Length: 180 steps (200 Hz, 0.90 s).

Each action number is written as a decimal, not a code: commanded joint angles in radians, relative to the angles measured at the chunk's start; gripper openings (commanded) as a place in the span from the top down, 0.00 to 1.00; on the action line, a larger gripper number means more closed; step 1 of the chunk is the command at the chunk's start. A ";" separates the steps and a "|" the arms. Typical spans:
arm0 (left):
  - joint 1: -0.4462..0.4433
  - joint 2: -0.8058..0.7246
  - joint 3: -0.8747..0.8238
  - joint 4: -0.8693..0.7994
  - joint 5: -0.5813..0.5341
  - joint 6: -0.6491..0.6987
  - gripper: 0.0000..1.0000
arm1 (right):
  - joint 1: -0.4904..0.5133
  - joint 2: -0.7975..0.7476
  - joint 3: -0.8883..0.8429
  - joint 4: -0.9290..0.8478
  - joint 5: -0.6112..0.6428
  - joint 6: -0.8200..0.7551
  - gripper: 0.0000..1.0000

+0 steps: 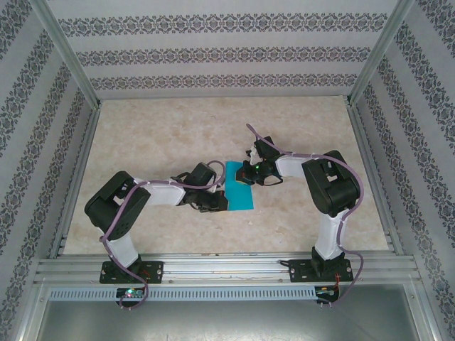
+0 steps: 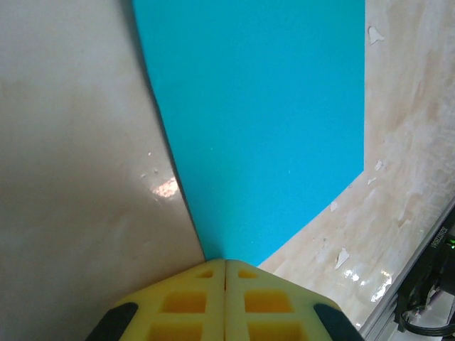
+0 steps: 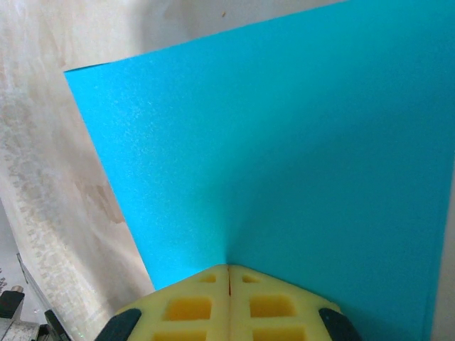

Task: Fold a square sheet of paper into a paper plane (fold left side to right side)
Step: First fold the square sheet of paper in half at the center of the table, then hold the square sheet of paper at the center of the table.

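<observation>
Top view gives us the square sheet of paper mid-table between both arms, wrist views give us the left gripper clamped on its corner at 6 o'clock, right gripper clamped likewise, black part print at 4 o'clock unreadable.

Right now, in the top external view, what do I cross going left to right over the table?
left arm → left gripper → square sheet of paper → right gripper → right arm
</observation>
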 commanded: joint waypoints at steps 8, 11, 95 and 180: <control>-0.039 0.002 -0.049 -0.184 0.037 0.004 0.93 | -0.025 0.069 -0.019 -0.084 0.153 -0.022 1.00; -0.039 0.000 -0.051 -0.186 0.035 0.005 0.93 | -0.025 0.068 -0.019 -0.083 0.153 -0.022 1.00; 0.055 -0.106 0.064 -0.192 0.054 0.011 0.92 | -0.018 0.043 -0.028 -0.079 0.142 -0.047 1.00; 0.085 0.177 0.362 -0.285 0.042 0.161 0.93 | -0.015 0.033 -0.038 -0.078 0.145 -0.047 1.00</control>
